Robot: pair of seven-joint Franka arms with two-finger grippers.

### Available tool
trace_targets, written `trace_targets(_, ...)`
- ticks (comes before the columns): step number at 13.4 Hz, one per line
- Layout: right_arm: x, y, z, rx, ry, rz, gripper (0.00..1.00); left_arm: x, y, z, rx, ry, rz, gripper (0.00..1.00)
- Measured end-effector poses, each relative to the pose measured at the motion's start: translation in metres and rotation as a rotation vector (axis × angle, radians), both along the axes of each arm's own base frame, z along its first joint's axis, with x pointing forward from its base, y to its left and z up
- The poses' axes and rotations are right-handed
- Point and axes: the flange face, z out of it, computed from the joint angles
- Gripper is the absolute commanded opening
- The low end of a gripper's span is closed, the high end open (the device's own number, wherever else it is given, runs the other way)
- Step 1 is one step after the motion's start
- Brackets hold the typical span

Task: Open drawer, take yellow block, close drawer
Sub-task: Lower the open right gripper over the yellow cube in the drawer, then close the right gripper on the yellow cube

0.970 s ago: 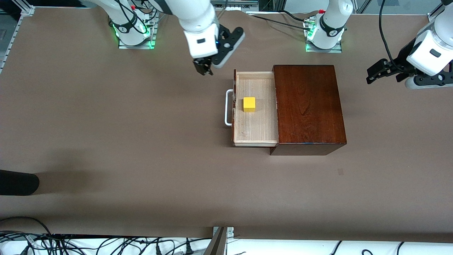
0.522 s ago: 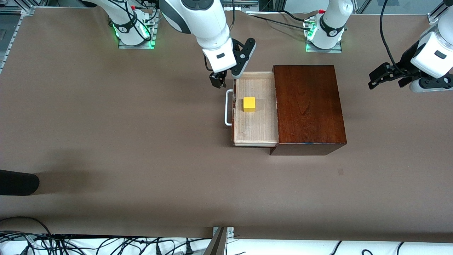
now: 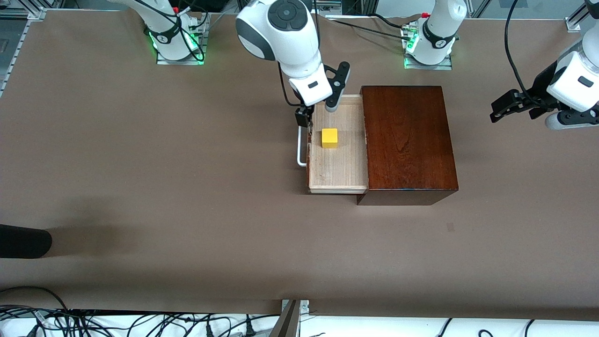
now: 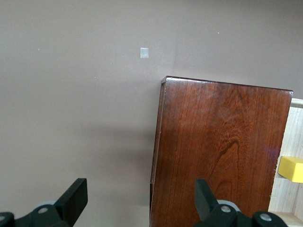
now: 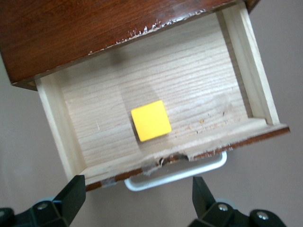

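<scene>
Yellow block (image 3: 329, 138) square in drawer (image 3: 339, 175) | handle faces right arm's end

Robotics lab: two arm bases (image 3: 175, 35) bolted to papered table (image 3: 140, 164), cable tangle (image 3: 70, 320) along edge.

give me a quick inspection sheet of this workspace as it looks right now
surface: brown table, one small pale mark nearer the front camera than the box
job's things: drawer pulled out of the mahogany box; yellow block lies in it, untouched
clutter: nothing seen
grippers: right gripper open, over the drawer's front edge by the white handle; left gripper open, empty, waits over the table's left-arm end
cables: bundles off the table's near edge; leads by the bases
surroundings: dark object at the right-arm end
</scene>
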Motion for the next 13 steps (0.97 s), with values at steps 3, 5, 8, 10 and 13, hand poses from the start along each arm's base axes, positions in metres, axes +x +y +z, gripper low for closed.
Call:
trace_targets(3, 0.003, 0.007, -0.015, 0.016, -0.013, 0.041, 1.00, 0.002, 0.000, 0.004, 0.000, -0.009, 0.001, 1.00)
trace_targets(5, 0.004, 0.011, -0.023, 0.027, -0.028, 0.079, 1.00, 0.003, 0.001, 0.008, -0.001, -0.018, 0.002, 1.00)
trace_targets(8, 0.007, 0.017, -0.043, 0.021, -0.055, 0.109, 1.00, 0.005, 0.002, 0.005, 0.000, -0.014, 0.004, 1.00)
trace_targets(10, 0.007, 0.023, -0.060, 0.023, -0.067, 0.124, 1.00, 0.008, 0.002, 0.001, 0.001, -0.006, 0.004, 1.00)
trace_targets(13, 0.002, 0.032, -0.079, 0.017, -0.075, 0.145, 1.00, 0.013, 0.001, -0.003, 0.002, -0.005, 0.005, 1.00)
